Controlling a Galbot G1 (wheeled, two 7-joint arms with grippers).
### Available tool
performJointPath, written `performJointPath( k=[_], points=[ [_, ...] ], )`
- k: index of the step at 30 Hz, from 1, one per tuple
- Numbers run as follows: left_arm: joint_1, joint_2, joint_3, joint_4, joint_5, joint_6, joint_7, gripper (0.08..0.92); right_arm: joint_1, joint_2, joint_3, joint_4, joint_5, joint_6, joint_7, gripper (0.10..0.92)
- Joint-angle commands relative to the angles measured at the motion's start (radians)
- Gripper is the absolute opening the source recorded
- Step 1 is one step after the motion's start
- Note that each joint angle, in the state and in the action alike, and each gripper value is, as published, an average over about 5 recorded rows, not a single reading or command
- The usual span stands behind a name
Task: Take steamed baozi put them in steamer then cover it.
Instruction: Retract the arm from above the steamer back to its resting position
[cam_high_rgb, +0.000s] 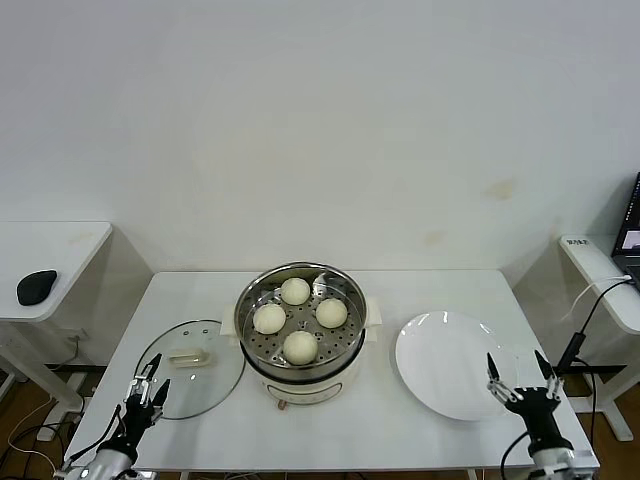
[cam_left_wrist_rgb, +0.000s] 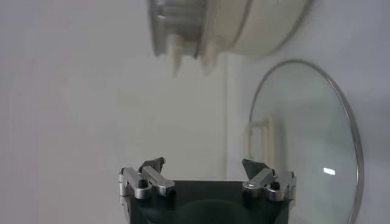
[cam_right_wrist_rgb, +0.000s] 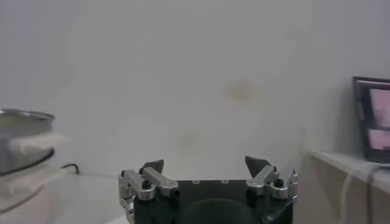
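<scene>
Baozi (cam_high_rgb: 300, 346) in steamer (cam_high_rgb: 300, 375); cover (cam_high_rgb: 192, 385) alongside.

Lab — bare white desks (cam_high_rgb: 60, 245), cables (cam_high_rgb: 590, 310)

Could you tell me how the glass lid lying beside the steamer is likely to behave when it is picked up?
The lid is glass with a metal rim, so probably rigid, breakable and fairly heavy. It lies flat on the table, so its edge offers little purchase. The small white handle seems the surest grip, though the lid may tilt.
</scene>
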Motion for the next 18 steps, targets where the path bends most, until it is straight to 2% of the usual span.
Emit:
performJointPath(
  k=[1, 18],
  points=[
    [-0.17, 0.033, 0.071, 0.146, 0.058, 0.003, 0.022, 0.823, -0.044, 0.041, 0.054, 0.007, -0.023, 0.008, 0.004, 0.823],
    [-0.299, 0.031, 0.129, 0.26, -0.035, 0.004, 0.029, 0.823, -0.063, 0.087, 0.082, 0.003, -0.072, 0.037, 0.0, 0.823]
  ],
)
